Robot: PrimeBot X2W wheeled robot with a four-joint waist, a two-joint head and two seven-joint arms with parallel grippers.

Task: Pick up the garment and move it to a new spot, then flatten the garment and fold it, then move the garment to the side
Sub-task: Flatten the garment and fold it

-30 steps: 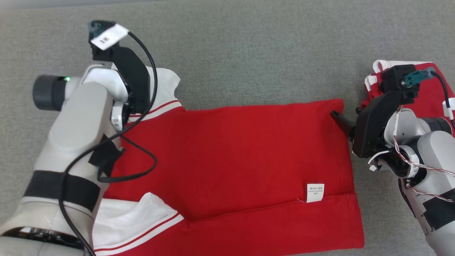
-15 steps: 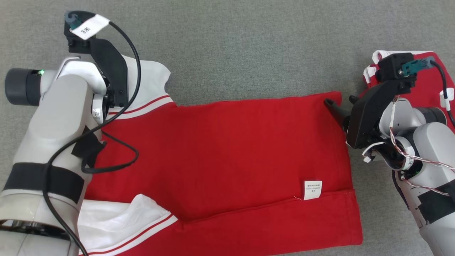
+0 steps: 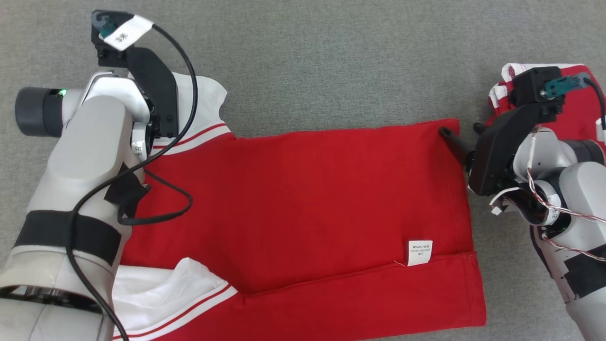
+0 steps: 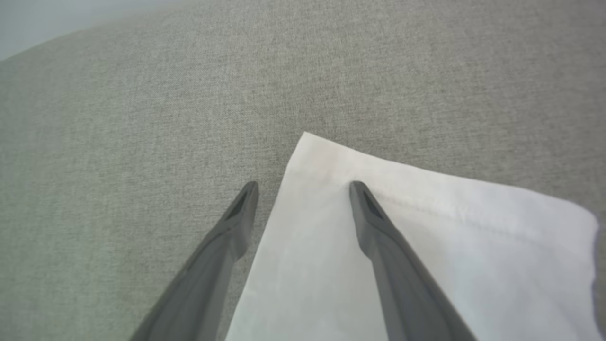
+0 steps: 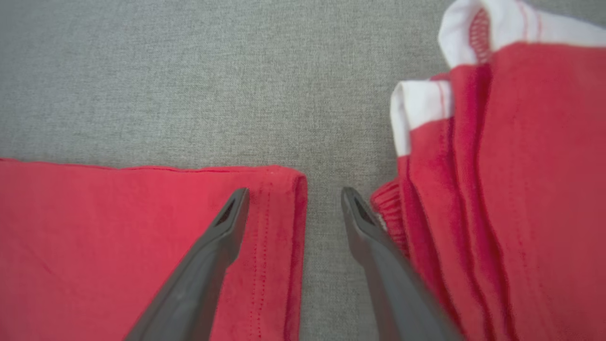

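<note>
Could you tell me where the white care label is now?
In the head view, the care label lies on the red garment, toward its lower right corner, close to the right edge.

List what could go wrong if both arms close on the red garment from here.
1. The right gripper stands open across the red garment's hem corner, but one finger sits close beside the second garment. Closing may snag that too.
2. The left gripper stands open across only the white sleeve's edge. So thin a bite may slip, or lift the sleeve alone and wrinkle the flat body.
</note>
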